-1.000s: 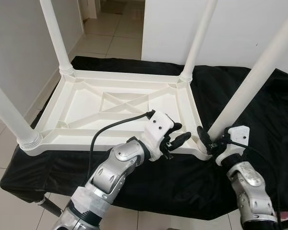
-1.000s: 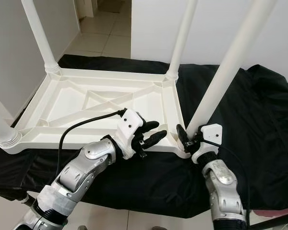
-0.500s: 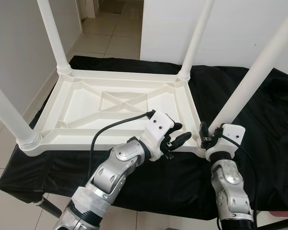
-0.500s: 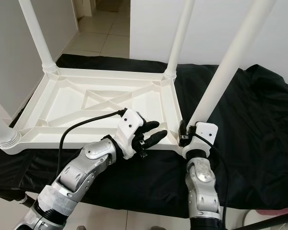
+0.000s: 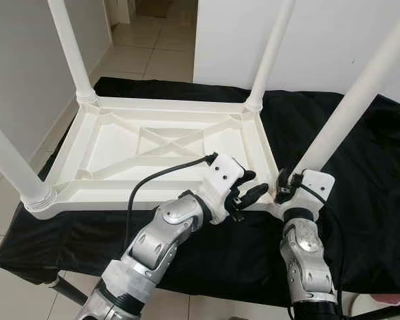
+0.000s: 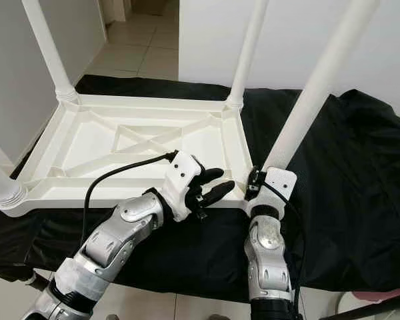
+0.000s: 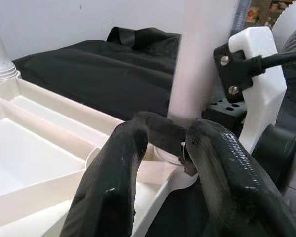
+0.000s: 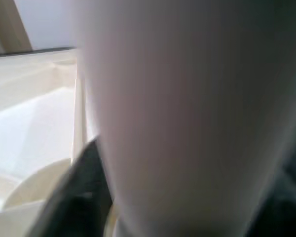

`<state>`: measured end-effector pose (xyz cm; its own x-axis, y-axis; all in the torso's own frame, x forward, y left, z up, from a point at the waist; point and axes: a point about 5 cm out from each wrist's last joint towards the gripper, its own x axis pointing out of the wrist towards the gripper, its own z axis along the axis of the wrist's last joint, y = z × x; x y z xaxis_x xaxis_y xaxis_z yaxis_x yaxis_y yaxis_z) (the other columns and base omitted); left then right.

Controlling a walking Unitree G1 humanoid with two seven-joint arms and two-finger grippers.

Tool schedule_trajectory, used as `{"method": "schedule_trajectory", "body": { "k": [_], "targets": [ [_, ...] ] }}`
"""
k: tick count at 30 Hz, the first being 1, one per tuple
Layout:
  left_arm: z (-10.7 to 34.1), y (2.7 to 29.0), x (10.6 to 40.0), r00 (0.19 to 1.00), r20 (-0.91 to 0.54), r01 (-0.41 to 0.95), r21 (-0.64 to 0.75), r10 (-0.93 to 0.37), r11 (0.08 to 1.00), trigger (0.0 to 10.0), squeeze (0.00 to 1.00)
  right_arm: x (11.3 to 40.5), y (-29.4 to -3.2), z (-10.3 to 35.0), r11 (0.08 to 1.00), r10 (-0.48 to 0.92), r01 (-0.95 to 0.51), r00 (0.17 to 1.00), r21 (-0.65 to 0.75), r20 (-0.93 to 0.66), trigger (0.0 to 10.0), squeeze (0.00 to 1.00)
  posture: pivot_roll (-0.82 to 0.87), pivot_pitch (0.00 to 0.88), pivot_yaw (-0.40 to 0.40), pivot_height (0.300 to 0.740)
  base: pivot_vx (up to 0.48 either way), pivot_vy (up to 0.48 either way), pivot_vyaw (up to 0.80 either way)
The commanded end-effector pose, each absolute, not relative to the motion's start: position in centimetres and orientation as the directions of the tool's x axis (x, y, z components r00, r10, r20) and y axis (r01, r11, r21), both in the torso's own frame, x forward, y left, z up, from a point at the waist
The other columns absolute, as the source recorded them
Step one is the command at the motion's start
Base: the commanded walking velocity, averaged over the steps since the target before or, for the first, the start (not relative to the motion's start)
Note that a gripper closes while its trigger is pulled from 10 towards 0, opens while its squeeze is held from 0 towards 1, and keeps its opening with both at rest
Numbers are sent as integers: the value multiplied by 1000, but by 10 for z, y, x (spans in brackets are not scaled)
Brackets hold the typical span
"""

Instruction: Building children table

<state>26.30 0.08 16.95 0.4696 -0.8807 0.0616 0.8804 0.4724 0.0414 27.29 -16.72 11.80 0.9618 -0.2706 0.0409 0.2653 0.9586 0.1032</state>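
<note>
A white plastic children's table [image 5: 167, 105] lies upside down on a black cloth [image 5: 367, 207], its legs pointing up. The near right leg [image 5: 360, 100] rises at a slant from the near right corner. My right gripper [image 5: 288, 190] is shut around that leg's base; the right wrist view has the leg [image 8: 187, 123] pressed close, with one black finger [image 8: 86, 187] beside it. My left gripper [image 5: 248, 190] hovers open just left of that corner, over the near rim. In the left wrist view its fingers [image 7: 113, 182] frame the corner socket and the leg [image 7: 202, 54].
Three other legs stand upright: far left [image 5: 70, 53], far right [image 5: 270, 53], near left [image 5: 13, 167]. White walls close in on the left and behind. A tiled floor [image 5: 147, 53] runs off through a doorway at the back left. The cloth's front edge drops off below my arms.
My right forearm has swung in from the right to stand nearly upright under the leg's base, the gripper staying on the leg. The left gripper has barely moved.
</note>
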Motion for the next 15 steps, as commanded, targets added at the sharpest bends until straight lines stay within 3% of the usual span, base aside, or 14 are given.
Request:
{"method": "schedule_trajectory", "body": {
  "k": [1,6,15],
  "targets": [
    [168,1,263,452,44,890,46,-891,453,10000,0,273,-165,113,957,-258,255,966,138,9,10000,1000,-96,0,-30,740,0,0,0],
    [167,1,263,455,41,889,47,-890,456,10000,0,273,-167,116,964,-228,221,973,147,33,10000,1000,-97,0,-31,740,0,0,0],
    [167,0,264,454,42,889,49,-890,455,10000,0,268,-194,120,995,-86,82,994,54,72,10000,1000,-101,0,-28,740,0,0,0]
  ]
}}
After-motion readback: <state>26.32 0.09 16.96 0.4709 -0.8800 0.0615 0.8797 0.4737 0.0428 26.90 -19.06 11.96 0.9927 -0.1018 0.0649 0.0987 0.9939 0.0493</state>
